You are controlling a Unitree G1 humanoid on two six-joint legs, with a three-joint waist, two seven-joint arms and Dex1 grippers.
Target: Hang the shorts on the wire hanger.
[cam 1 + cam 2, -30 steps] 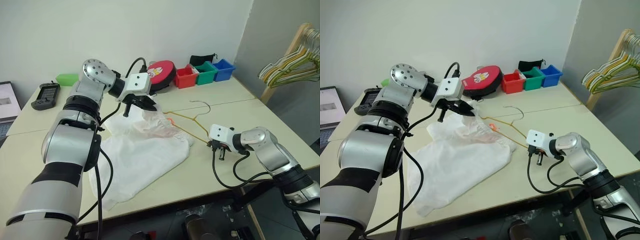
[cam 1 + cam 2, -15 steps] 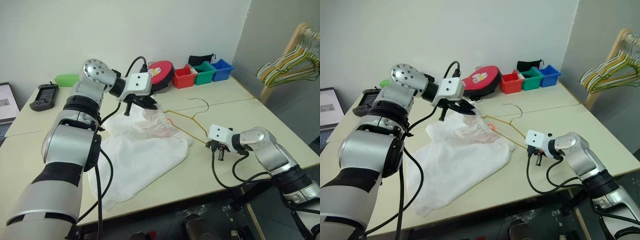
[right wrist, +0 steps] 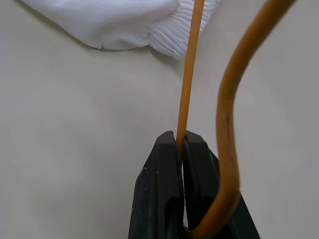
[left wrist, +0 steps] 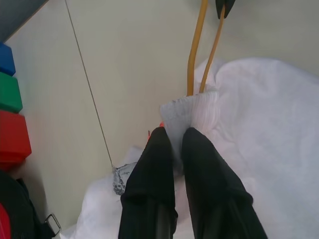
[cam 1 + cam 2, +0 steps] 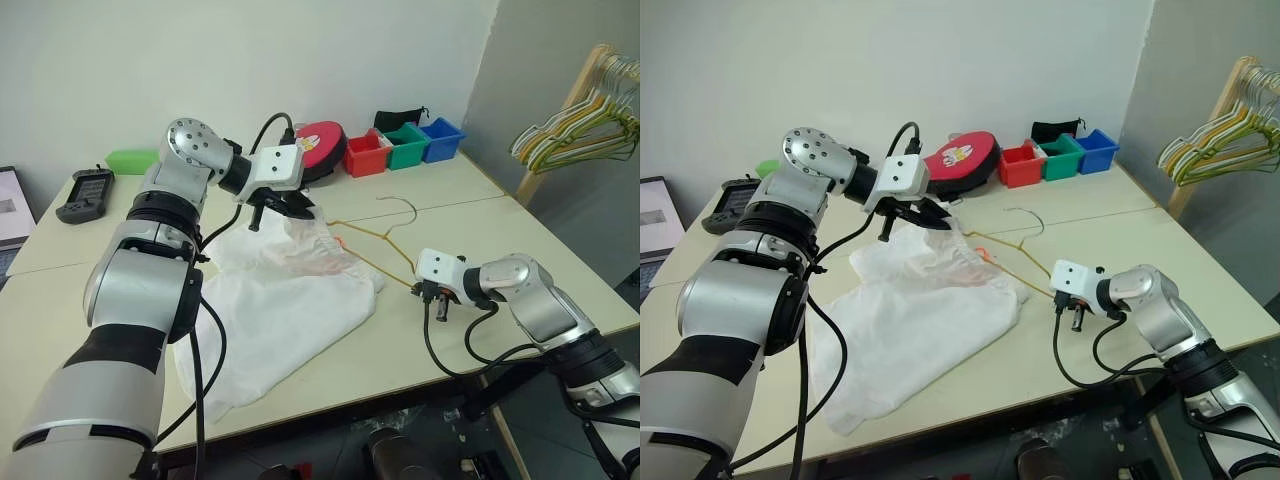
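Tan wire hanger (image 5: 375,243) lies flat, hook away from shorts (image 5: 280,305), my right gripper (image 3: 182,144) clamped on its corner, left gripper (image 4: 172,144) pinching the waistband.

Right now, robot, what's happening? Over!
Left gripper pinching the shorts waistband. Right gripper shut on the wire hanger. Shorts on the table, hanger partly inside. Nothing blocking.
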